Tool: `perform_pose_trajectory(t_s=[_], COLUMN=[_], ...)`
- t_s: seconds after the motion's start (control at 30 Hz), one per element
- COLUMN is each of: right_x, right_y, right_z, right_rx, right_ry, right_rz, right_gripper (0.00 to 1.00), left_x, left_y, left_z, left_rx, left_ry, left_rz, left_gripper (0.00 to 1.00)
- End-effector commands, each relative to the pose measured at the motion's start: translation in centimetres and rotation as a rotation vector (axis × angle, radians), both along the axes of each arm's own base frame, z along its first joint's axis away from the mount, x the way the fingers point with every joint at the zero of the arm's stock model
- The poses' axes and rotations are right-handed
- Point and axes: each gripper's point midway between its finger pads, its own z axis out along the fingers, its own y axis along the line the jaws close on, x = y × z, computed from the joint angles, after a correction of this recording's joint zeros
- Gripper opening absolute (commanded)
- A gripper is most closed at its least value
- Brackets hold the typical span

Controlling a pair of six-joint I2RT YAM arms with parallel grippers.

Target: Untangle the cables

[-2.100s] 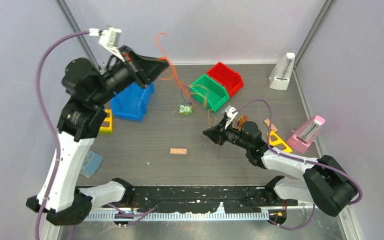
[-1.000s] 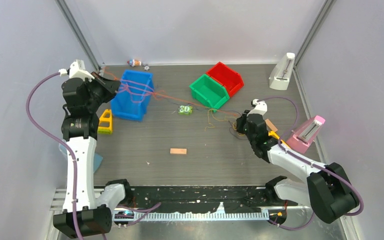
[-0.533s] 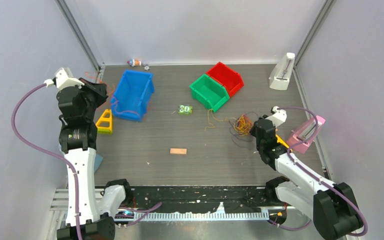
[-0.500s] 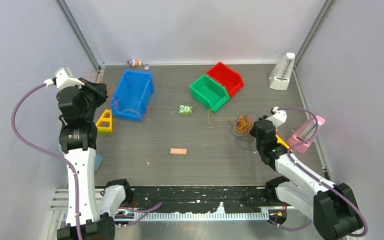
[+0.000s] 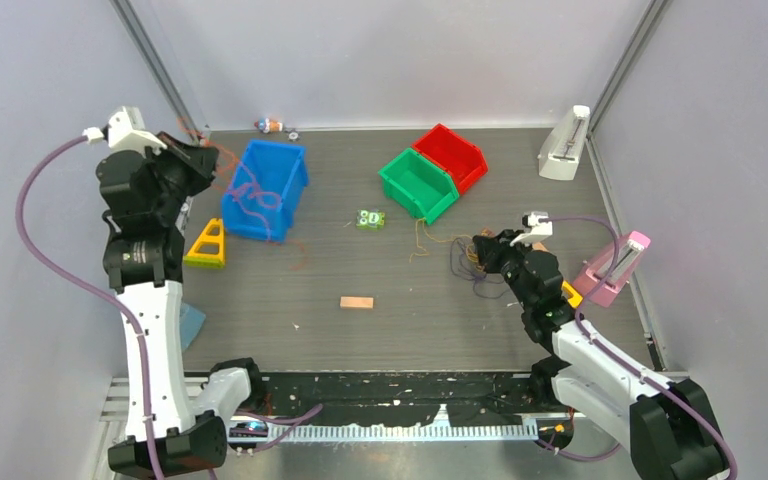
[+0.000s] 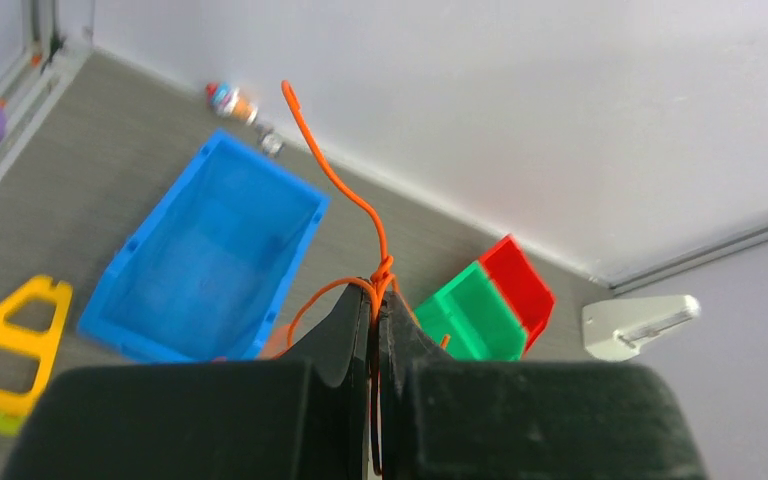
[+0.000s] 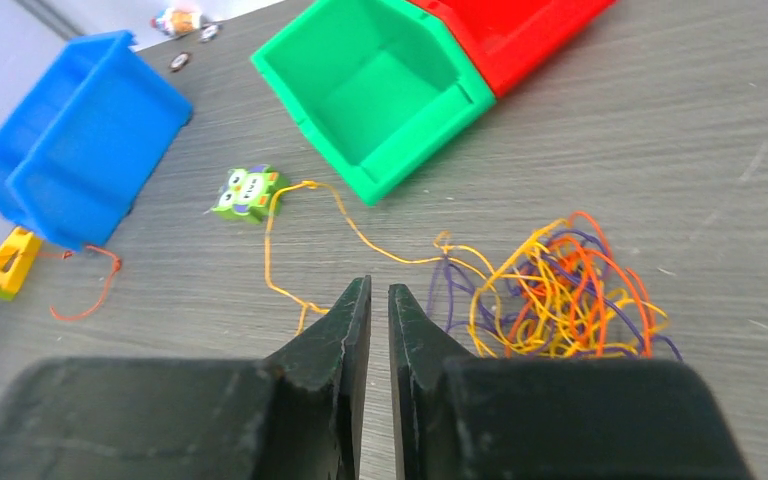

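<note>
- My left fingers [image 6: 373,300] are held high at the far left. They are pressed together on a single orange strand [image 6: 338,180], whose free end stands up past the tips in the wrist view.
- From that pinch the orange strand drapes across the blue bin [image 5: 278,165], and its tail lies on the table [image 5: 380,330] just beside the bin's near side. I see no link between it and the main heap, so I judge this one to be separated.
- Further right, a lone yellow strand [image 7: 267,250] wanders from beside the small green owl toy [image 7: 247,191], past the near corner of the green bin [image 7: 415,150], and into the heap.
- The tangle [image 7: 560,300] lies on the table right of centre, near and to the right of the green bin. It is a loose mound of yellow, orange and dark purple loops.
- I expect these cables to be very light, limp and thin. They should slip through a weak pinch and drag the whole mound if pulled hard.
- I would take an outlying end or an outer loop, such as the yellow lead-out, rather than the knotted middle, and I would draw it slowly.
- My right fingers [image 7: 368,300] hang low over the table just left of the tangle. They are closed to a narrow slit, and I can see nothing caught between them.
</note>
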Motion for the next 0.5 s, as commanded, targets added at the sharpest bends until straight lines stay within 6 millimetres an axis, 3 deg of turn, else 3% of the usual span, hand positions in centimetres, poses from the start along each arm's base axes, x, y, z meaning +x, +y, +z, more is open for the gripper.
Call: perform_pose_trajectory(t_s=[0.0,0.23,0.47], right_x=[-0.2,-0.3,-0.4], right_y=[2.1,2.6,3.1], right_z=[3.2,3.2,3.4], right_rx=[0.018,0.022,0.029], right_ry=[-0.131,-0.137,-0.148], right_rz=[0.124,0.152,0.176], right_gripper=[0.18,0.18,0.18], left_x=[-1.8,-0.5,2.2], left_y=[-1.4,-1.6,-0.7], left_z=[8.0,13.9,17.6], left_rx=[0.029,-0.002,-0.004], left_ry=[-0.18,-0.259,-0.306], left_rz=[-0.063,-0.076,-0.055], left_gripper=[0.0,0.0,0.0])
